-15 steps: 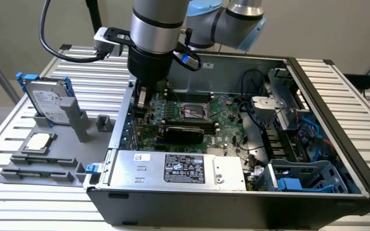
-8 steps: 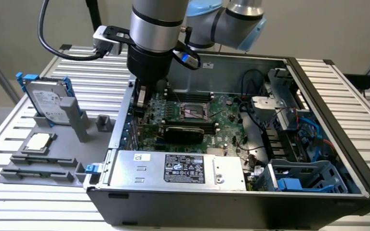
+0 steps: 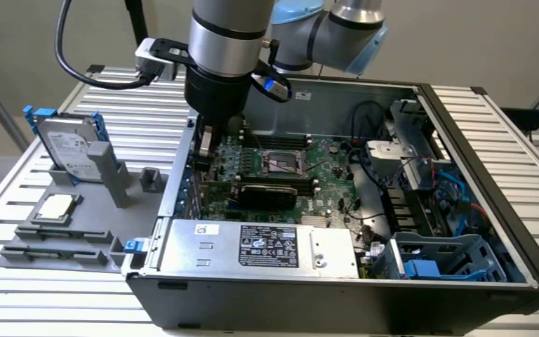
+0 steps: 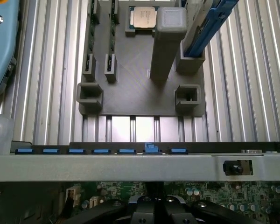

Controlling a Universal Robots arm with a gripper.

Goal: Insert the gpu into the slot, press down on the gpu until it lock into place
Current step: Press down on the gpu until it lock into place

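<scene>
Where the computer case point(image 3: 344, 295) lies open, the gpu point(image 3: 267, 191) sits inside.

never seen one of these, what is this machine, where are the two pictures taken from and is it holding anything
It is a robot arm working over an open computer case on a slatted metal table. One picture comes from a camera off to the side, the other from a camera on the arm's wrist, looking down past its gripper. The gripper is shut, low over the green motherboard beside the black gpu; it grips nothing. Outside the case, a grey holder carries a hard drive and a processor chip.
</scene>
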